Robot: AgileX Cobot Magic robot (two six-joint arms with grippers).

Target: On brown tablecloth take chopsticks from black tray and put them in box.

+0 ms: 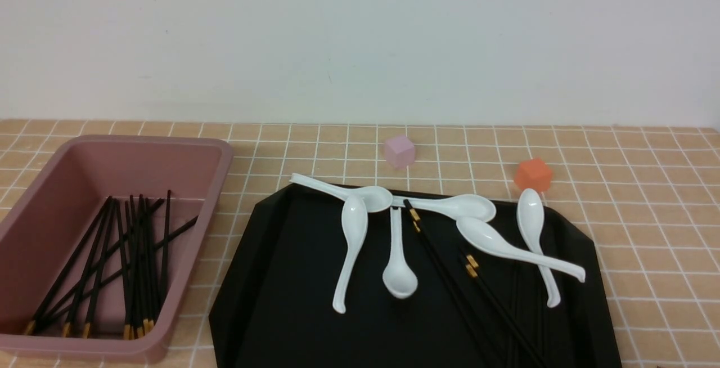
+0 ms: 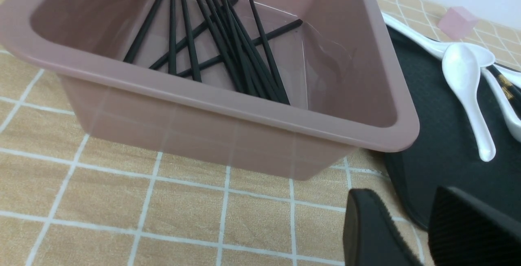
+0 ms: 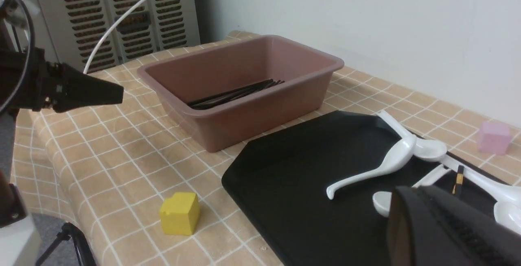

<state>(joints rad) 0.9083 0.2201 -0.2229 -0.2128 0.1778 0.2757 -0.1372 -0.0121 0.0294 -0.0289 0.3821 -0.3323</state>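
The pink box (image 1: 225, 154) stands at the left on the brown tablecloth (image 1: 647, 216) and holds several black chopsticks (image 1: 135, 255). The black tray (image 1: 292, 278) lies to its right. A few chopsticks (image 1: 450, 278) lie on the tray's right half among white spoons. Neither gripper shows in the front view. My left gripper (image 2: 411, 233) is open and empty, low over the cloth by the box's near corner (image 2: 390, 136) and the tray's edge (image 2: 407, 201). My right gripper (image 3: 415, 195) is shut and empty high in front of the tray (image 3: 293, 176).
Several white spoons (image 1: 351, 244) lie across the tray's back half. A pink cube (image 1: 399, 151) and an orange cube (image 1: 533, 174) sit behind the tray. A yellow cube (image 3: 180, 213) sits near the table's front edge. A wall stands behind the table.
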